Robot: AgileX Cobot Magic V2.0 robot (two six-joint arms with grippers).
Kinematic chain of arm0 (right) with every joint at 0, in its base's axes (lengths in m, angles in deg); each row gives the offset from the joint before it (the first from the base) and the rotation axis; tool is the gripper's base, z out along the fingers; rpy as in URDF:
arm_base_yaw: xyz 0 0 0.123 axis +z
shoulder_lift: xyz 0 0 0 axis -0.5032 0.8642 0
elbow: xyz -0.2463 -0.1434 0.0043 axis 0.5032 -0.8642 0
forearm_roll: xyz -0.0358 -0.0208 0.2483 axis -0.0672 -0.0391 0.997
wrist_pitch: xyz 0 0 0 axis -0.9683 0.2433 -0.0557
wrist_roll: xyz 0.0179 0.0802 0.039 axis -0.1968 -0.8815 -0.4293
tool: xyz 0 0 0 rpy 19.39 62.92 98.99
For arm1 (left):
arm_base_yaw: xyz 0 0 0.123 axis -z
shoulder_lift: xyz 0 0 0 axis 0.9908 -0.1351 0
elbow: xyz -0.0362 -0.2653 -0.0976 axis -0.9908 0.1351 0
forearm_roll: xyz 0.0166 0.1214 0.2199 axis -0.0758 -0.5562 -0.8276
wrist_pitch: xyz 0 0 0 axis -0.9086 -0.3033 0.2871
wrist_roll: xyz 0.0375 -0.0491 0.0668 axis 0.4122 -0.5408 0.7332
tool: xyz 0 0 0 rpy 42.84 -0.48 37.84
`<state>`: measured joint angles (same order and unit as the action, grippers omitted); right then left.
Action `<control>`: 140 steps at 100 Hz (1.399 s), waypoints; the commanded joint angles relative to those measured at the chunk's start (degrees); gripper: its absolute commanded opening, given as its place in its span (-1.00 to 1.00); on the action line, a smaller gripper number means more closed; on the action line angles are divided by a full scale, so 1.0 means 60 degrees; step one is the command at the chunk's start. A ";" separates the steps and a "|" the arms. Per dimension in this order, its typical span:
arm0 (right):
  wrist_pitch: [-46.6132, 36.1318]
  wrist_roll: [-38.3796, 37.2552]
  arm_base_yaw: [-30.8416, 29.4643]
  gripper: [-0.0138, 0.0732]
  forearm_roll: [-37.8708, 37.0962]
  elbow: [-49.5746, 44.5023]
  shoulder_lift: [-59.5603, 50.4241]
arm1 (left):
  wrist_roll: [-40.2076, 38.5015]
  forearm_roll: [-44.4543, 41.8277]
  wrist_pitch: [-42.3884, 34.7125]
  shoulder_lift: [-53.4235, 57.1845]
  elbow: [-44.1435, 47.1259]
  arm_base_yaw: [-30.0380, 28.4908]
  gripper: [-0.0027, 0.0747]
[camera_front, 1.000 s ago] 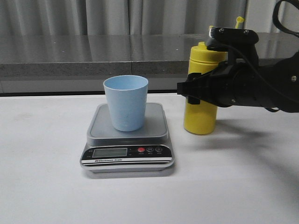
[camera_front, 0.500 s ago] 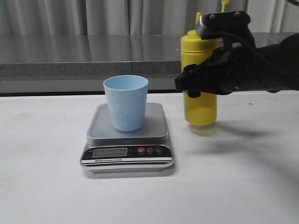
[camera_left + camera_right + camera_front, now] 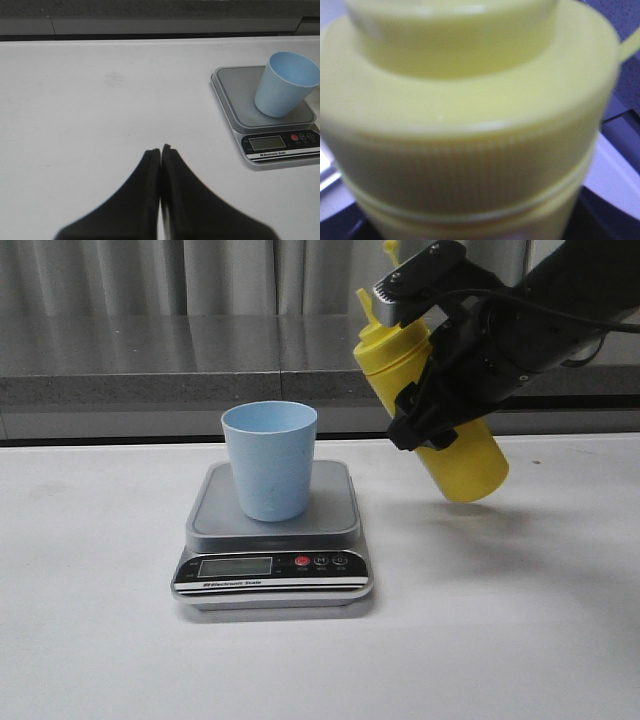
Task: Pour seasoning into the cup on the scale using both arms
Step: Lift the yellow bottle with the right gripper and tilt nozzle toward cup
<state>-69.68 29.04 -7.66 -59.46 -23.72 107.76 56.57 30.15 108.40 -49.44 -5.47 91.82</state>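
Observation:
The pale blue cup (image 3: 269, 460) stands upright on the silver-grey scale (image 3: 275, 540). My right gripper (image 3: 425, 415) is shut on the yellow seasoning bottle (image 3: 465, 460) and holds it in the air right of the cup, tilted with its top toward the upper left. Its nozzle is in sight in the front view. The bottle's ribbed lid (image 3: 465, 125) fills the right wrist view. My left gripper (image 3: 161, 150) is shut and empty over bare table, well left of the scale (image 3: 270, 112) and cup (image 3: 285, 85). It does not show in the front view.
The white table (image 3: 500, 640) carries only the scale. A grey stone ledge (image 3: 150, 360) and curtains run along the back.
My right gripper lifted the bottle off the table and tilted it from upright to leaning left. The cup and scale have not moved.

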 commanded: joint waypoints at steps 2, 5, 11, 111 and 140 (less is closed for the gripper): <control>0.0338 0.0357 0.0032 -0.10 -0.0904 0.0649 -0.0529 | -0.0105 0.0036 -0.0678 -0.0056 -0.0259 -0.0033 -0.98; 0.0492 0.0357 0.0032 -0.10 -0.1170 0.0733 -0.0529 | -0.0105 0.0036 -0.0678 -0.0056 -0.0259 -0.0033 -0.98; 0.0692 0.0357 0.0043 -0.10 -0.1766 0.0879 -0.0529 | -0.0105 0.0036 -0.0678 -0.0056 -0.0259 -0.0033 -0.98; 0.3109 0.0338 0.1460 -0.10 -0.8270 0.1941 -0.0492 | -0.0105 0.0036 -0.0678 -0.0056 -0.0259 -0.0033 -0.98; 0.3220 0.0338 0.1471 -0.10 -1.0199 0.2259 -0.0481 | -0.0105 0.0036 -0.0678 -0.0056 -0.0259 -0.0033 -0.98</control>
<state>-50.21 30.84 1.03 -114.76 -12.20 107.67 56.57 30.15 108.40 -49.44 -5.47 91.82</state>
